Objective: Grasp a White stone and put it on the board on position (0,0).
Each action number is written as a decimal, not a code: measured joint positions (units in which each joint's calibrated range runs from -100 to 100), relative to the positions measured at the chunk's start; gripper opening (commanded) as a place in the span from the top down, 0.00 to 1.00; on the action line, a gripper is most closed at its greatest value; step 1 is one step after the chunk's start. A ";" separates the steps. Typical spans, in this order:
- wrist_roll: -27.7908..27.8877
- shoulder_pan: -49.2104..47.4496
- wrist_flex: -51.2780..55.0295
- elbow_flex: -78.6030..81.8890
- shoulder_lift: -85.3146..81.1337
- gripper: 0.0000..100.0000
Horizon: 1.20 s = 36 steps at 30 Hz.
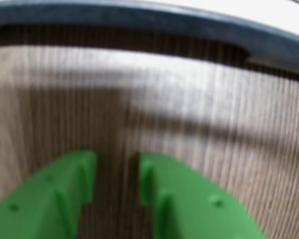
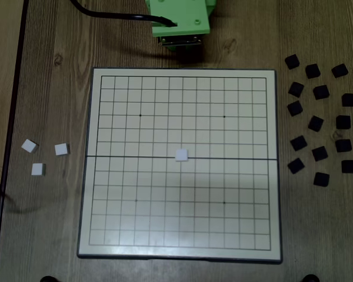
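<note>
Green gripper (image 1: 117,179) fingers fill the near edge of the wrist view, jaws a narrow gap apart, nothing between them, only wood-grain table (image 1: 199,109) beneath. Beyond them, at the far edge of that view, runs a dark curved rim (image 1: 154,20); I cannot tell what it belongs to. No stones or grid appear in the wrist view.

Fixed view from above gives the layout. Cream board (image 2: 106,235) with black grid lies in the middle of the table, dark frame around it, horizontal seam across the centre. One White stone (image 2: 181,155) sits on the board at the centre crossing, on the seam; the centre dot itself is covered. Four outer dots show on the grid, two near, two far.

Left of the board on bare wood: three white tiles, well apart from the board, in a loose cluster, one near (image 2: 37,169), two slightly farther (image 2: 61,149) (image 2: 29,145). So four white pieces in all, one on the board.

Right of the board: fifteen black square pieces (image 2: 315,123) scattered in a loose patch, none on the board.

Far edge, just past the board's far rim: green gripper body (image 2: 179,17) with a black cable (image 2: 106,14) running left. Gripper tips are not seen in this view.
</note>
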 measured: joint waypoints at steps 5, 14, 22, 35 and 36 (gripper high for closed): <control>0.10 0.00 0.79 -0.09 -0.46 0.94; -0.05 -1.51 1.03 -0.09 -0.46 0.94; 0.10 -1.51 1.27 -0.09 -0.82 0.93; 1.12 -0.86 2.14 -0.09 -3.20 0.93; 1.27 -0.86 2.14 -0.09 -3.20 0.93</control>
